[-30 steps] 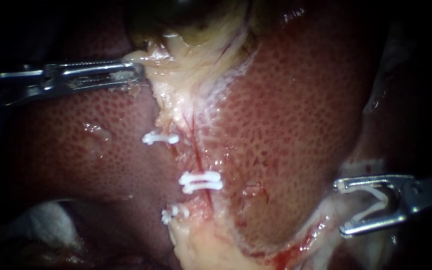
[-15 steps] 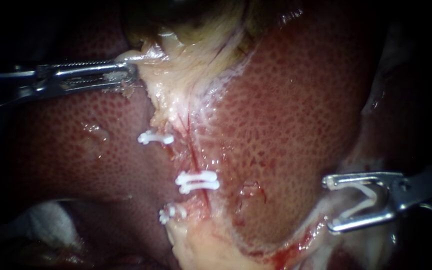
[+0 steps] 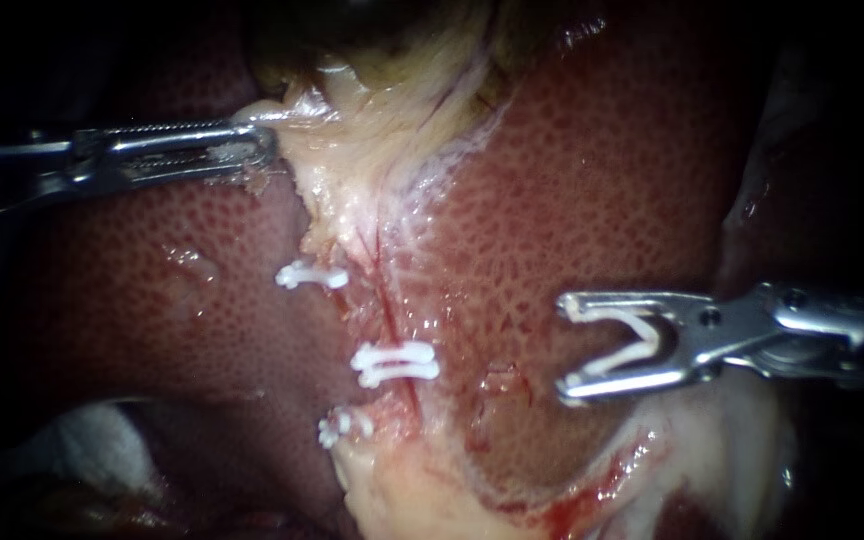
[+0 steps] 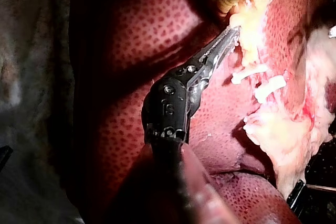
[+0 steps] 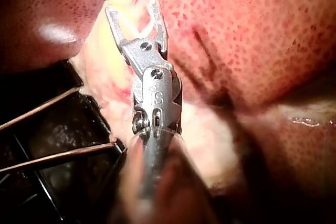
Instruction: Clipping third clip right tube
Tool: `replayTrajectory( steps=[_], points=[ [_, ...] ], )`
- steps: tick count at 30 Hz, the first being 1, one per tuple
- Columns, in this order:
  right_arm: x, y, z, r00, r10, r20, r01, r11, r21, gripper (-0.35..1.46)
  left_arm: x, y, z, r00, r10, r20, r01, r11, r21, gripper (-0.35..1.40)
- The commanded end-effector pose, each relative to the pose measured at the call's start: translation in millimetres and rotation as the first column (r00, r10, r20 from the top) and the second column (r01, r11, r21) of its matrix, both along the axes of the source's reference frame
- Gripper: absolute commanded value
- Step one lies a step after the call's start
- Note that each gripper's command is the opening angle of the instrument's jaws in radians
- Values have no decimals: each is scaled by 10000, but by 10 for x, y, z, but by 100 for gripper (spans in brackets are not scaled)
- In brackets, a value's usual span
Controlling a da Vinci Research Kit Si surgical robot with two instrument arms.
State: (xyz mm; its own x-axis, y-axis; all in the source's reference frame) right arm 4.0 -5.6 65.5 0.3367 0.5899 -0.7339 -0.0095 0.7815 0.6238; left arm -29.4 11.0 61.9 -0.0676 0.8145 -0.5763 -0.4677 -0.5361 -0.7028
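Right instrument is hanging out over the liver, and its end effector is spread wide while cradling a white clip, both halves touching the clip's legs. It's sitting well apart from the right tube, off to that tube's right side, with the opening facing toward it. The tube is running down the pale strip between the two liver lobes as a thin red line, and a doubled pair of clips is lying across it. Two more clips are sitting just left of that line. Left instrument is coming in flat, its end effector clenching the edge of the pale tissue up above the clips.
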Motion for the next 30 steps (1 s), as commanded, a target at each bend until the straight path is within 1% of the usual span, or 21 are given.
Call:
replayTrajectory(
  steps=[1,8,12,16,18,22,26,30],
  points=[
    [6,1,4,10000,-4,-5,4,10000,75,50,-1,-1,1,10000,-6,-9,6,10000,3,-35],
    [48,2,32,9995,295,146,-306,9962,812,50,-1,-1,0,10000,-13,-14,13,10000,3,-35],
    [67,0,42,9994,286,173,-303,9934,1106,49,-1,-2,-1,10000,-20,-20,20,10000,2,-35],
    [83,-1,54,9987,214,453,-273,9907,1336,49,-2,-3,-2,10000,-30,-28,30,10000,2,-35],
    [90,-2,60,9986,177,503,-248,9892,1444,48,-2,-3,-3,10000,-33,-30,33,10000,2,-35],
    [105,0,76,9988,133,482,-212,9856,1678,48,-3,-3,-3,10000,-36,-32,36,10000,1,-35],
    [117,3,91,9986,125,517,-211,9853,1697,48,-3,-3,-3,10000,-38,-34,38,10000,0,-35],
    [122,6,103,9981,198,578,-300,9829,1818,47,-3,-4,-3,10000,-40,-36,40,10000,-2,-35]
  ],
)
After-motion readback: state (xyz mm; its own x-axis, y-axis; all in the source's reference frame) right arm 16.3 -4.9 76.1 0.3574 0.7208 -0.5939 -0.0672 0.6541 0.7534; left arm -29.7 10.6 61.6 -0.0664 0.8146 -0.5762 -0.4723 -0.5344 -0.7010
